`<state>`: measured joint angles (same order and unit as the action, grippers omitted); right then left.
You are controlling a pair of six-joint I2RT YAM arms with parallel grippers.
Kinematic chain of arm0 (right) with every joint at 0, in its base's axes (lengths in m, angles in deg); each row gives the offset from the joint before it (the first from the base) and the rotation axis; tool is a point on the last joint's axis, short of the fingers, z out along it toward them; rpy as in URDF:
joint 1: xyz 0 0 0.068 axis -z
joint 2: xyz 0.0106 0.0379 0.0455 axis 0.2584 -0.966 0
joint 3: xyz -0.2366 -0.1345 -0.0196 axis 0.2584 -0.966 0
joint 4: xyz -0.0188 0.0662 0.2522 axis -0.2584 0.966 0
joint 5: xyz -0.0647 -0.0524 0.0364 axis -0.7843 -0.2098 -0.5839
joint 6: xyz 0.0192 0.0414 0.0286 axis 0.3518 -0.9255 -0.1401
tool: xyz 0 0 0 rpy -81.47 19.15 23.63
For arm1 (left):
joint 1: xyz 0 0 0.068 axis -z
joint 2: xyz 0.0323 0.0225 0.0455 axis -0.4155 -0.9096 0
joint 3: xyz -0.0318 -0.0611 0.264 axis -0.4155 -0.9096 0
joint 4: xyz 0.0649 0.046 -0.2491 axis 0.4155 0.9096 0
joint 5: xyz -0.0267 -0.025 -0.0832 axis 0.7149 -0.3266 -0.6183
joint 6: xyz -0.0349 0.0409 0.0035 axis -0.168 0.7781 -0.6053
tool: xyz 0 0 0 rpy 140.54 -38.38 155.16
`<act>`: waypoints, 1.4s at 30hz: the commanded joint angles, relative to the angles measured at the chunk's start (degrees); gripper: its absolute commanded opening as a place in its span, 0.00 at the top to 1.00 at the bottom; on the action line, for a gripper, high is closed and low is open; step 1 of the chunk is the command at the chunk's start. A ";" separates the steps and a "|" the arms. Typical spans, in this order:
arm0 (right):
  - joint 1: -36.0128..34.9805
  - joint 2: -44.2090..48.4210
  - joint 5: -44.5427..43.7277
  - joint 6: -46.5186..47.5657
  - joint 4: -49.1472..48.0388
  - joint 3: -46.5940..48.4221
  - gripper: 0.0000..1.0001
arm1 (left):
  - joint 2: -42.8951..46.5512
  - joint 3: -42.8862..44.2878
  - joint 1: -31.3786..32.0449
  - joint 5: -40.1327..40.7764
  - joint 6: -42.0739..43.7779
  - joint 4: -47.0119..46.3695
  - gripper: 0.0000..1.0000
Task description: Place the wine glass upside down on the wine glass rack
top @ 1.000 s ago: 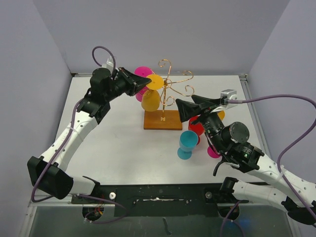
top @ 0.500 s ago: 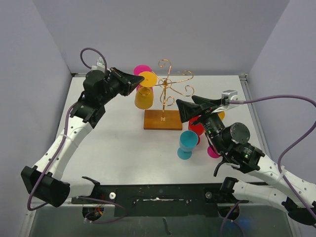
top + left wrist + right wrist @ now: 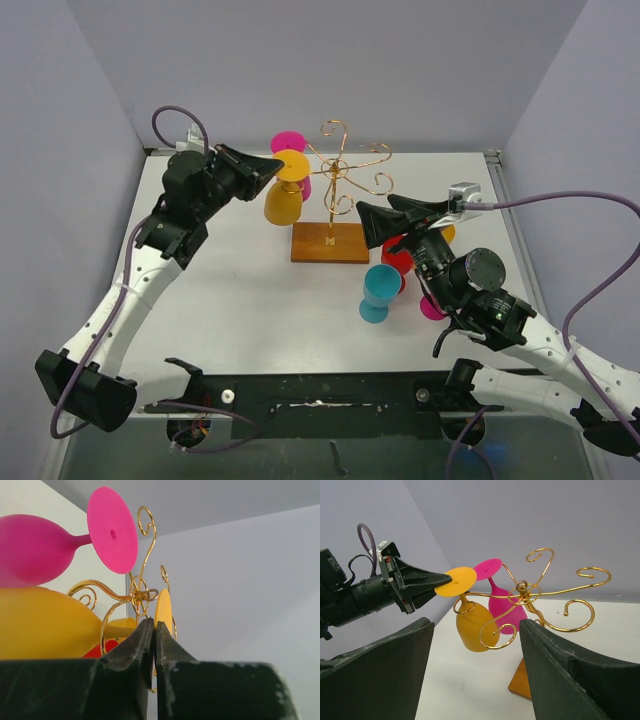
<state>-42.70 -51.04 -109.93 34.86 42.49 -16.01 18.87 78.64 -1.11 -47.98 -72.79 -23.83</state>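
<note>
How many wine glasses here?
6: magenta glass on the rack; yellow glass beside it, in the left gripper; blue glass, red glass, pink glass by the right arm; orange glass behind it, mostly hidden.

The wine glass rack point(image 3: 340, 172) was thin gold wire on a plain brown wooden base point(image 3: 330, 243) that bore a small pale mark. The yellow wine glass point(image 3: 283, 203) was a matte amber, and the magenta glass point(image 3: 289, 143) was just as plain. Toward the table's right edge were a teal glass point(image 3: 380, 290), a red glass point(image 3: 398, 260) and a pink glass point(image 3: 432, 307). The table point(image 3: 240, 290) was white.
</note>
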 commanded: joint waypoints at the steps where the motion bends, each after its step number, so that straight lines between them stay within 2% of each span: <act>1: 0.46 -0.27 -1.22 -0.83 -1.96 0.57 0.30 | 3.15 -0.10 -0.24 1.66 1.64 -1.26 1.00; 7: 0.48 -0.42 -1.05 -0.82 -1.65 0.79 0.30 | 4.34 -0.93 -0.16 1.78 2.27 -1.49 1.00; 15: 0.53 -0.22 -1.39 -1.22 -1.52 0.48 0.30 | 5.03 -3.33 -0.15 -3.92 1.74 -3.10 1.00; 25: 0.58 -0.32 -1.53 -1.35 -1.48 0.48 0.30 | 2.02 -2.51 0.19 -8.19 2.26 -4.83 1.00; 34: 0.65 -0.23 -1.72 -1.35 -1.25 0.49 0.30 | -0.03 -0.95 1.03 -8.54 3.27 -4.69 1.00; 42: 0.63 -0.31 -2.23 -1.44 -1.09 0.64 0.30 | -0.82 0.77 1.47 -7.71 5.11 -1.00 0.90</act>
<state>-42.37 -51.60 -110.56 33.97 42.93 -16.01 18.19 75.12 -0.46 -55.06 -69.90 -24.03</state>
